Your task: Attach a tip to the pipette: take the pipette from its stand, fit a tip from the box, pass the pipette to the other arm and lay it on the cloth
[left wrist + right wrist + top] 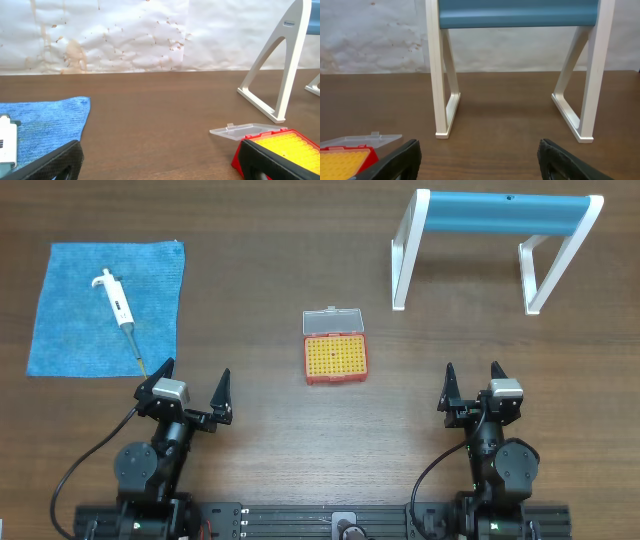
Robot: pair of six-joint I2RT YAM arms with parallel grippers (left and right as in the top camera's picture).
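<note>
Starting at the left gripper point(196, 370): spread wide, gripping nothing, close to the table's point(260, 270) near edge, left of the middle. Seen from the left wrist view, both dark fingers point(55, 162) far apart, bare wood between them. Just beyond the outer finger, toward the table's left edge: the blue cloth point(70, 310), spread flat. Lying on that cloth, slantwise: the white pipette point(115, 298), handle toward the far edge, thin yellowish end toward the near edge, reaching about the cloth's near hem, close to the left gripper but apart from it. Over to the right gripper point(472, 368): likewise spread wide and empty, close to the near edge, right of the middle, well apart from the left one. Between the two arms and a little farther in, about mid-table: the red tip box point(335, 360), yellow rack uncovered, clear lid point(333, 322) folded back flat toward the far edge. Beyond the right gripper, near the far right corner: the stand point(495, 215), upright on white legs with a blue crossbar, well apart from the tip box and from both grippers.
</note>
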